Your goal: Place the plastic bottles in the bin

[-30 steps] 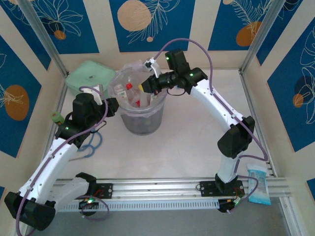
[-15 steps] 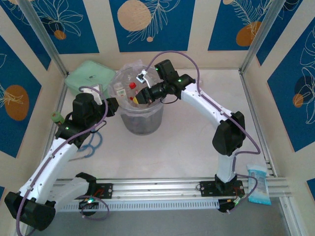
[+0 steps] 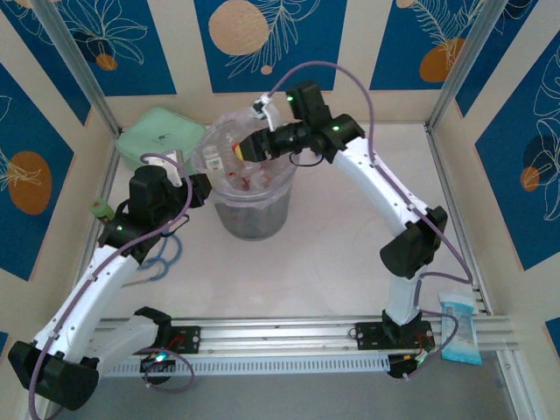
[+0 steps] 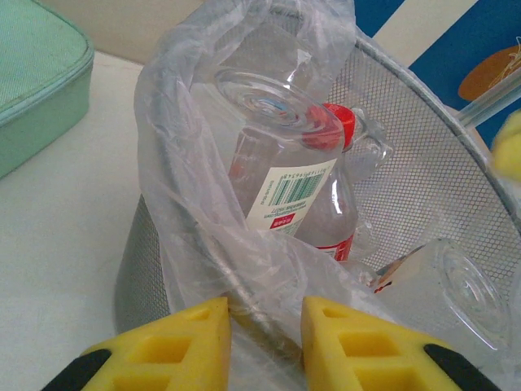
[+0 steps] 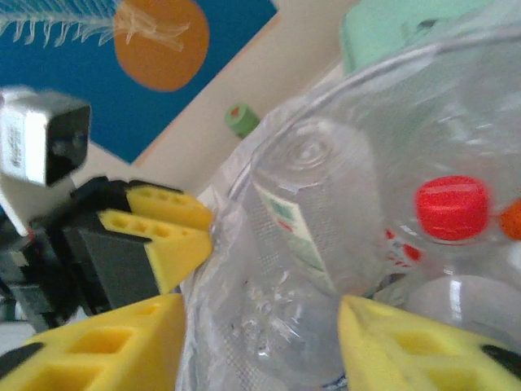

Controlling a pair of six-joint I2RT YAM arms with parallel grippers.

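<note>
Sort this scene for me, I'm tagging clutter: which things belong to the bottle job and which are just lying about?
Part of the job:
- bottles, several already in the bin
- grey bin

Just lying about:
- mint-green case behind the bin
- small green can at the left
- blue packet at the near right edge

Cell walls (image 3: 179, 52) were cream with blue panels (image 3: 315, 44), orange circles (image 3: 442, 59) and white leaf doodles. Silver metal posts (image 3: 79, 66) ran up the back corners. My desk (image 3: 332, 254) was plain white and evenly lit, with an aluminium rail (image 3: 289, 331) along the near edge.
</note>
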